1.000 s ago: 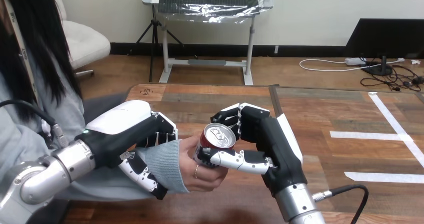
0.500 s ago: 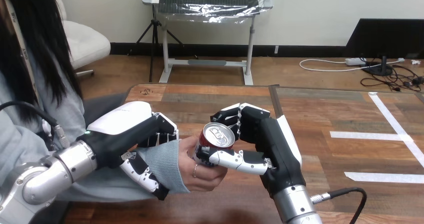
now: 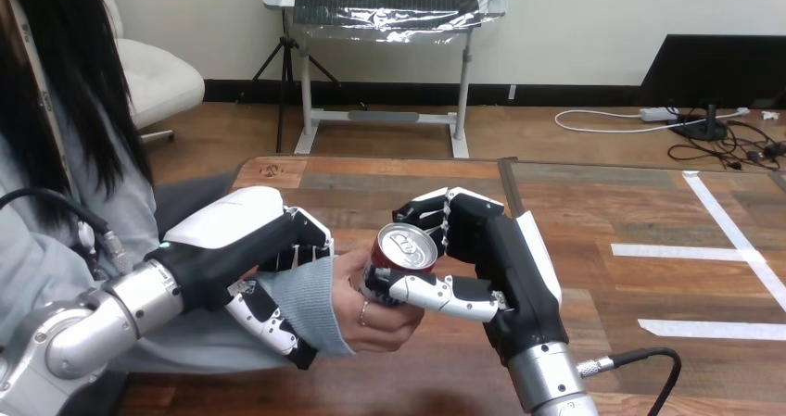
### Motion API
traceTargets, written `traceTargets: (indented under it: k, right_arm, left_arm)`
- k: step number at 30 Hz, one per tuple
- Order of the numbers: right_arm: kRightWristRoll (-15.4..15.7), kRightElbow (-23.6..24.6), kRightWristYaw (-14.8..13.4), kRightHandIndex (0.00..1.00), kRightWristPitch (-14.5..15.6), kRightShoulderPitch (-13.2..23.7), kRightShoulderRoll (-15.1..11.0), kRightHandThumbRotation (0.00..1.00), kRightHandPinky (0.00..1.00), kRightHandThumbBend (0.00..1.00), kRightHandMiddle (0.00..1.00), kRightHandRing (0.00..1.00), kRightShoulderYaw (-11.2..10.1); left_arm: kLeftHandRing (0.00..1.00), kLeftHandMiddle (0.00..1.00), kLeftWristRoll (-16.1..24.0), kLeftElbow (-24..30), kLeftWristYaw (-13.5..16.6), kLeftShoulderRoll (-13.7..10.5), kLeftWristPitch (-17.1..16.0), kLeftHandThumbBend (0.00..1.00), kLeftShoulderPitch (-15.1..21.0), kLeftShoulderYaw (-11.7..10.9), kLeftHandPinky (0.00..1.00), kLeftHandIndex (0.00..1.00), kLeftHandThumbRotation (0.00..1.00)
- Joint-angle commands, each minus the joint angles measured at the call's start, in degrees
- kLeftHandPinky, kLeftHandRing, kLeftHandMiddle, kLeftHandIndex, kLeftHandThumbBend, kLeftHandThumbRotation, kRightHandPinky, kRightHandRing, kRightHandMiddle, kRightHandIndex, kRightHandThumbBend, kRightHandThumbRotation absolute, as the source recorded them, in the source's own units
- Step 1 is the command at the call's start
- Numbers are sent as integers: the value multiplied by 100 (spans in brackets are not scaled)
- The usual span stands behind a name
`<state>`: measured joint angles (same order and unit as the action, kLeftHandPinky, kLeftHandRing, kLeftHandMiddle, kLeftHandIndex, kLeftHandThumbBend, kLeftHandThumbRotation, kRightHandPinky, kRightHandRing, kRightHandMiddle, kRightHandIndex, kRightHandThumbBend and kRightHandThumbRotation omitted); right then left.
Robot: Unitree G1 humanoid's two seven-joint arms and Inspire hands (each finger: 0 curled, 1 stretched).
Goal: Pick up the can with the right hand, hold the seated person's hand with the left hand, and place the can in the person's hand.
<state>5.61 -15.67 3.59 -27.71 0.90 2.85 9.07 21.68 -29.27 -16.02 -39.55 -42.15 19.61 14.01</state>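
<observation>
Handover step: right hand clasps the can, thumb across it, can low against the person's hand cupped beneath. Left hand wraps the person's wrist — next move likely calls for uncurling the right hand and backing off

The left robot hand, its arm bent in from the lower left, curls fingers and thumb round the person's wrist, while the right robot hand just beside it clasps the can between thumb and fingers.
</observation>
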Motion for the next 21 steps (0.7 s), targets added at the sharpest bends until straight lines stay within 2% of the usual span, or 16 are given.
traceTargets:
  k: [1, 6, 13, 21]
  right_arm:
    - [58, 85, 73, 49, -129, 258, 238, 0, 30, 76, 45, 36, 305]
    - [84, 26, 65, 49, -195, 285, 214, 0, 31, 76, 45, 37, 295]
    - [273, 33, -44, 52, -157, 299, 156, 0, 35, 77, 49, 42, 284]
    - [373, 36, -62, 64, -164, 306, 98, 0, 44, 80, 62, 54, 278]
  left_arm:
    - [25, 33, -240, 391, 165, 216, -93, 99, 435, -281, 20, 37, 0]
    - [25, 33, -246, 351, 158, 208, -120, 99, 432, -291, 21, 37, 0]
    - [27, 34, -208, 327, 155, 189, -111, 99, 416, -305, 22, 38, 0]
    - [34, 41, -190, 246, 168, 166, -150, 99, 387, -319, 29, 43, 1]
